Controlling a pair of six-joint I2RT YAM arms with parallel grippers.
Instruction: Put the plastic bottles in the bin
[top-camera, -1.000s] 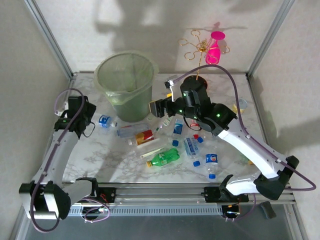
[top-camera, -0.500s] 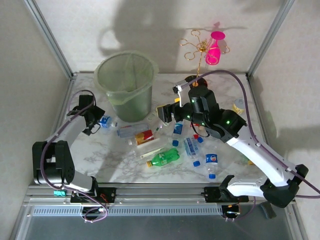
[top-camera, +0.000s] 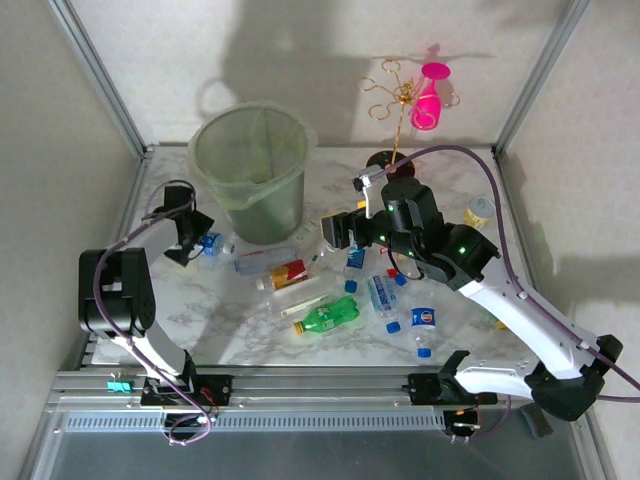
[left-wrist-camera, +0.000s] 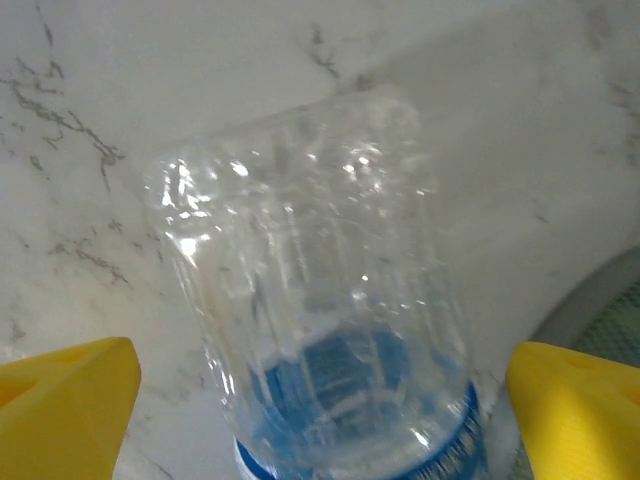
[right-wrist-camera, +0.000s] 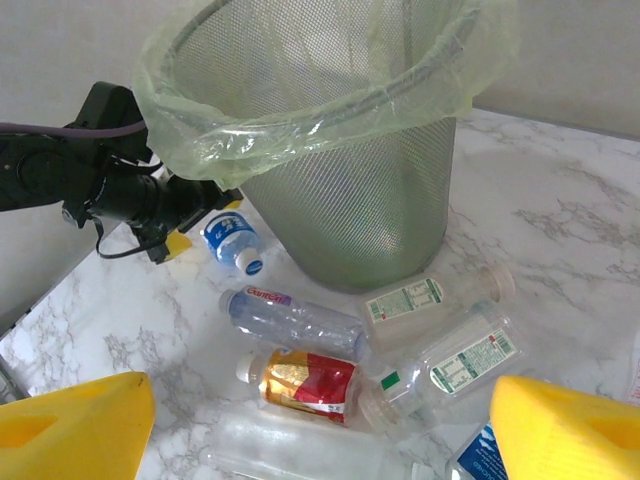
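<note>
The left gripper (top-camera: 192, 238) sits low on the marble table (top-camera: 200, 315) just left of the bin (top-camera: 262, 205). Its yellow jaws are spread wide on either side of a clear blue-labelled bottle (left-wrist-camera: 310, 290) lying there, and do not touch it. The right gripper (right-wrist-camera: 320, 430) hangs with jaws apart and empty above the other plastic bottles (top-camera: 330, 315), which lie scattered near the bin's foot.

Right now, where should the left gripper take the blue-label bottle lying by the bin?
Across its blue-labelled midsection, from above: the bottle lies flat on its side, and the open left gripper straddles its round body.
</note>
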